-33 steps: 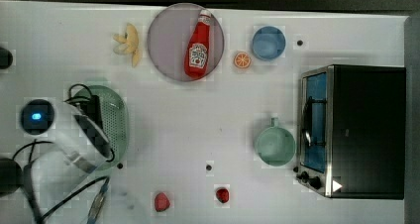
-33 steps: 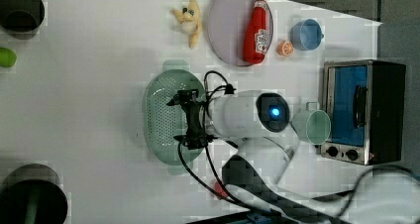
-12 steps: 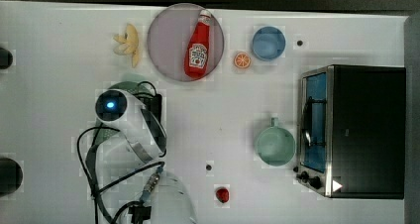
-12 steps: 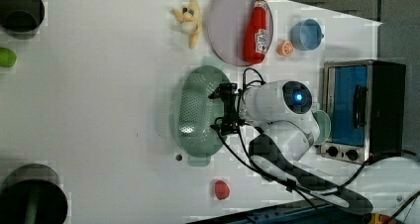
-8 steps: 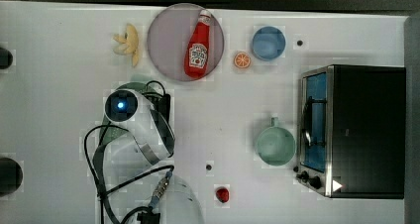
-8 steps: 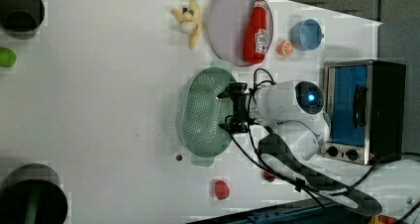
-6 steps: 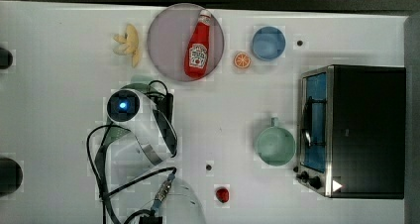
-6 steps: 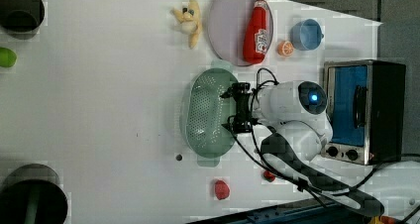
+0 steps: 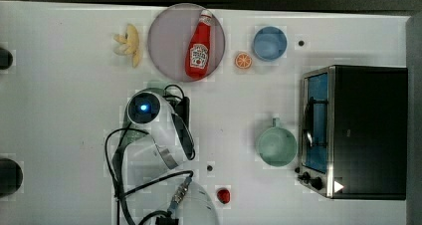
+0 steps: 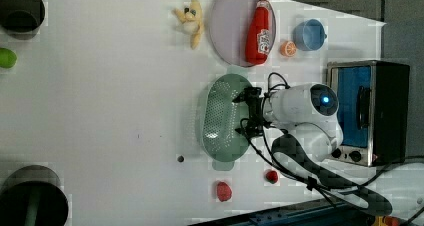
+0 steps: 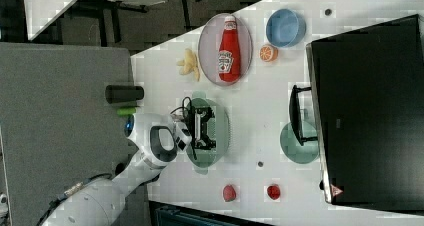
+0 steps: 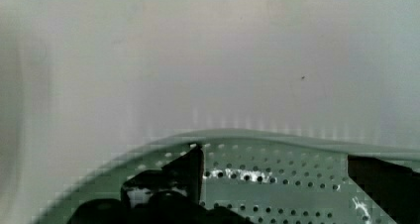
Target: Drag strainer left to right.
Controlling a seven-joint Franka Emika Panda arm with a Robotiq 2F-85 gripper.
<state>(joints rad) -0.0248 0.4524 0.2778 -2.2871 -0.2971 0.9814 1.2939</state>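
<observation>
The pale mint-green strainer [image 10: 220,121] lies on the white table near its middle, just below the grey plate in the left view. My gripper [image 10: 244,115] reaches into it at the rim on the left view's right. The fingers are spread and nothing is clamped between them. In the wrist view the holed wall of the strainer [image 12: 277,184] fills the gap between the two dark fingers [image 12: 173,179]. The right view shows the gripper [image 11: 202,129] inside the strainer [image 11: 220,131]. In the top view the arm [image 9: 149,120] covers the strainer except for a green sliver [image 9: 157,84].
A mint mug [image 9: 276,146] stands beside the toaster oven [image 9: 363,130]. A grey plate [image 9: 166,36] with a ketchup bottle [image 9: 199,46], an orange slice [image 9: 243,60], a blue bowl [image 9: 269,43] and a banana toy [image 9: 128,45] line the far edge. Small red pieces [image 10: 223,191] lie near the front.
The arm and the strainer have slid together toward the top view's right, from the left side of the table to near its middle. The gripper has stayed in the strainer.
</observation>
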